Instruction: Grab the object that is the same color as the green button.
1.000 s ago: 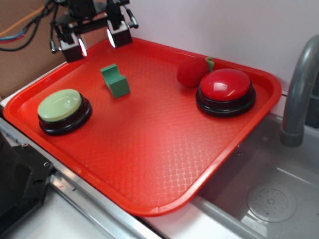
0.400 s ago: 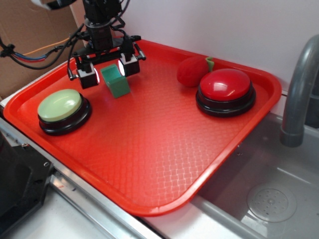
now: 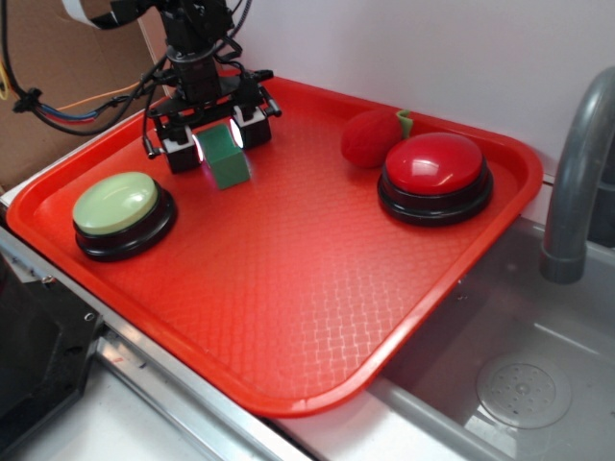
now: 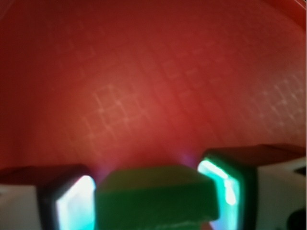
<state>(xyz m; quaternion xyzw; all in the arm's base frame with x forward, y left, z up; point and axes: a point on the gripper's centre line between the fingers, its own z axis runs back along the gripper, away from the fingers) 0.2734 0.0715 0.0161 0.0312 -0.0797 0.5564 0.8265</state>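
Exterior view: the gripper (image 3: 212, 141) is down over the teal-green block (image 3: 225, 157) near the far left corner of the red tray (image 3: 317, 298), one finger on each side of it, the pads close against its sides. Whether they press the block or only flank it cannot be told from here. Wrist view: the block (image 4: 156, 196) fills the gap between the two glowing pads (image 4: 74, 203), touching or nearly touching both; the picture is blurred, so firm contact cannot be confirmed. The block sits on the tray floor. The green button (image 3: 123, 213) stands by the tray's left edge, near the block but apart from it. The red button (image 3: 434, 177) stands toward the far right corner, with the red plush ball (image 3: 372, 137) just beside it. No writing or labels can be read
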